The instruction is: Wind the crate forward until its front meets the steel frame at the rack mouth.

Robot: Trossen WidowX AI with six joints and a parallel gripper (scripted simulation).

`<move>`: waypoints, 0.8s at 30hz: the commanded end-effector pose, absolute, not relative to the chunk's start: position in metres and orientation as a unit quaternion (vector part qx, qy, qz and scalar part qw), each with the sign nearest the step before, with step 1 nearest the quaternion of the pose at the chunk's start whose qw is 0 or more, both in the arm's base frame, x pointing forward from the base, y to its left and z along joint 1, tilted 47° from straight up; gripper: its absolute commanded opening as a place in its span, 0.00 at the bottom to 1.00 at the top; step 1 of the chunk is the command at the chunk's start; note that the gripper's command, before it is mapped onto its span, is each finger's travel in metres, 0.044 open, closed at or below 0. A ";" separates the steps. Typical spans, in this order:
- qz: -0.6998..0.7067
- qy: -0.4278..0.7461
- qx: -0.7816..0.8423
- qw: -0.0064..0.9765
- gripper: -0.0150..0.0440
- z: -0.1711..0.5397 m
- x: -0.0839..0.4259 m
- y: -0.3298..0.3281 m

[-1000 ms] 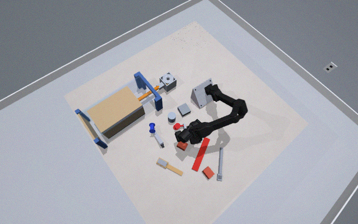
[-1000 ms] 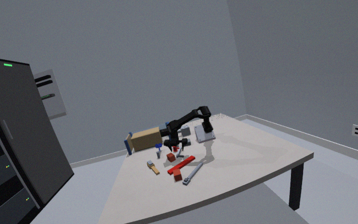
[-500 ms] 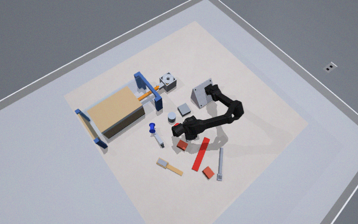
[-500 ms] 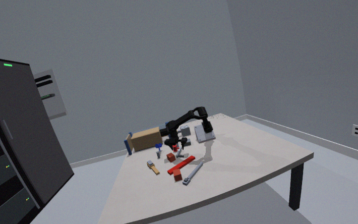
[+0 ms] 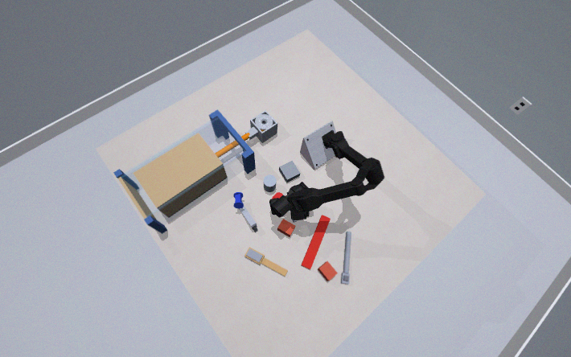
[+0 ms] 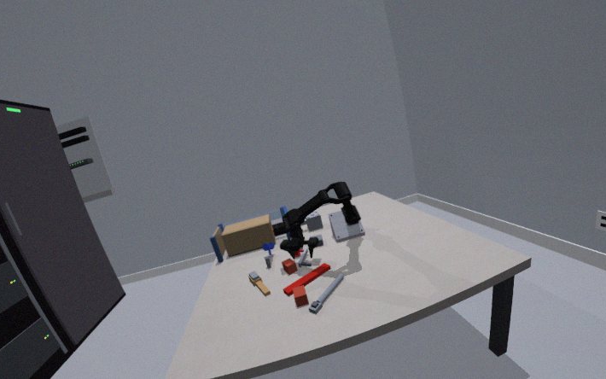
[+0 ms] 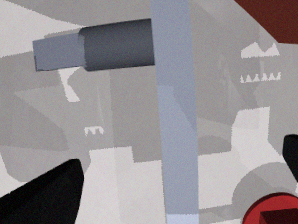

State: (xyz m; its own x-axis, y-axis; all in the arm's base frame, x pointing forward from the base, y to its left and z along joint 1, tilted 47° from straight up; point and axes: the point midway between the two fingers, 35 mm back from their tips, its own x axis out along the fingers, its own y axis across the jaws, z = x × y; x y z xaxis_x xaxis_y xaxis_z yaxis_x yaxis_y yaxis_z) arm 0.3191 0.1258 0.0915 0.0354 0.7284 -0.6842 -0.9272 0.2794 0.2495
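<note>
The tan crate (image 5: 181,170) (image 6: 248,235) sits flat in the clear-panelled cubby, its front short of the blue frame (image 5: 234,133) at the mouth. An orange strap (image 5: 233,145) runs from it to the grey winch (image 5: 264,126) (image 6: 313,221), whose top has a round hole. My gripper (image 6: 303,256) (image 7: 185,159) is open and empty, low over a crank handle with a grey arm (image 7: 175,125), a red knob (image 7: 280,210) (image 5: 277,195) and a dark shank (image 7: 120,45) with a squared end. The grey arm lies between the fingers' lines in the wrist view. A blue-knobbed crank (image 5: 238,200) (image 6: 268,247) lies nearer the crate.
One red block (image 5: 285,227) (image 6: 288,266) is beside the gripper. A red bar (image 5: 315,242) (image 6: 307,279), another red block (image 5: 327,270), a wrench (image 5: 347,256) and a wooden-handled tool (image 5: 273,265) lie farther off. A grey cylinder (image 5: 269,182) and square block (image 5: 289,170) stand toward the winch.
</note>
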 end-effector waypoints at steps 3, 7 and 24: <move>0.587 0.378 -0.128 0.705 1.00 0.085 0.316 0.131; 0.586 0.374 -0.133 0.706 0.95 0.089 0.319 0.129; 0.586 0.374 -0.133 0.706 0.76 0.089 0.319 0.129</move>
State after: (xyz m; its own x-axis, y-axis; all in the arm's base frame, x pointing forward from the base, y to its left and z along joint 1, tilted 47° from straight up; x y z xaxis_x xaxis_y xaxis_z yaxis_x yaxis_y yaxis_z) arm 0.3185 0.1294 0.0885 0.0323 0.7291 -0.6837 -0.9273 0.2771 0.2517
